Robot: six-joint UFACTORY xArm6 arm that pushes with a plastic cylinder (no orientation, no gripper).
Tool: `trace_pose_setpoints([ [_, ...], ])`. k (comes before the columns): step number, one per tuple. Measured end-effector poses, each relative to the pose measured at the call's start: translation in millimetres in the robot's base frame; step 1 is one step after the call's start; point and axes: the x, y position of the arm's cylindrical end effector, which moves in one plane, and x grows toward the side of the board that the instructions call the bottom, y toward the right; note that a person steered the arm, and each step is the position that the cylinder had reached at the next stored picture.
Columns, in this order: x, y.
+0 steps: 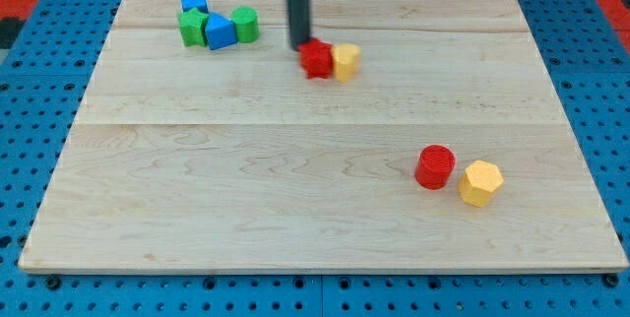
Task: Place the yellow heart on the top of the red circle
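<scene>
No writing shows. Nearest, toward the view's bottom right, the red circle (434, 166) sits just beside a yellow hexagon (480, 182). Farther up, the blurred yellow heart (346, 61) touches a blurred red block (316, 59); the tip (298, 45), no gripper, meets that red block. Two blue blocks (219, 32) and two green blocks (192, 29) cluster top left on the wooden board (246, 179)

two blue blocks (195, 2), two green (192, 29), two red (434, 166), two yellow (480, 182), shapes partly blurred.
</scene>
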Motion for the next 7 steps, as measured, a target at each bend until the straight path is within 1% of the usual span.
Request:
trace_pose_setpoints([
  [1, 9.1, 59.4],
  [2, 26.7, 70.5],
  [3, 28.0, 50.5],
  [4, 65.7, 65.2],
  [5, 119.7, 107.8],
  [6, 146.1, 111.8],
  [7, 113.2, 121.8],
])
